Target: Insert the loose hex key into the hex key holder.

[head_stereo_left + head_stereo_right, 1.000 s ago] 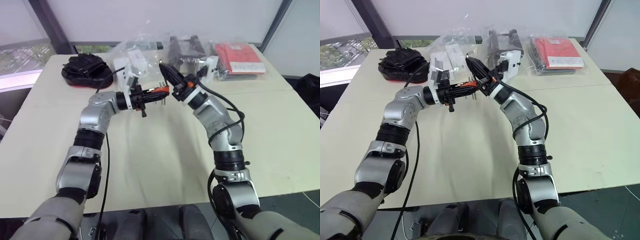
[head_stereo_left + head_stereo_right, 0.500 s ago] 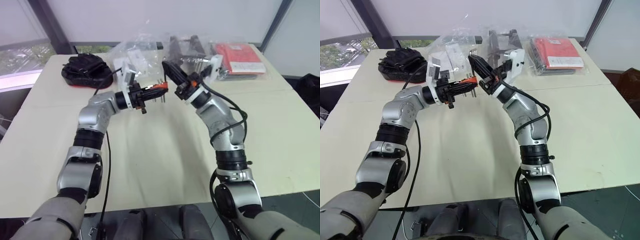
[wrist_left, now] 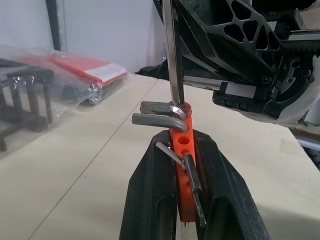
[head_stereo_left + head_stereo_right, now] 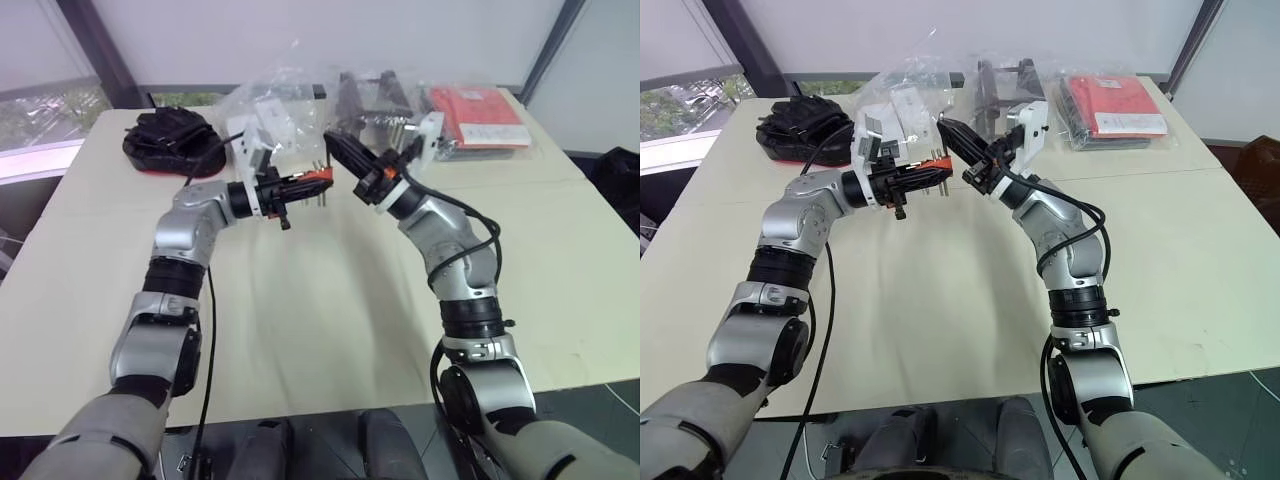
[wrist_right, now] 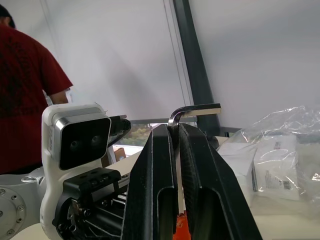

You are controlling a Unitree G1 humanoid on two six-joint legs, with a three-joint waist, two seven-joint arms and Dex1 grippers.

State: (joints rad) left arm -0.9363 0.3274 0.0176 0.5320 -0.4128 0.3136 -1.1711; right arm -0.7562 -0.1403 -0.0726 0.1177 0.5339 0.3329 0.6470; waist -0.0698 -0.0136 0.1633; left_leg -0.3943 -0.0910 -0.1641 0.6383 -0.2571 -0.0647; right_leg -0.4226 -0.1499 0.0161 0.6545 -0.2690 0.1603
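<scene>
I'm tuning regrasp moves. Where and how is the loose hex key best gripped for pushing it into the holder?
Grip the loose hex key on its long straight shank, as the right gripper does, bend clear above the fingertips; the free end then lines up with the hex key holder.

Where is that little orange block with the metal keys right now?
The hex key holder is pinched in the left gripper's fingers, above the table's middle, beside the right gripper.
</scene>
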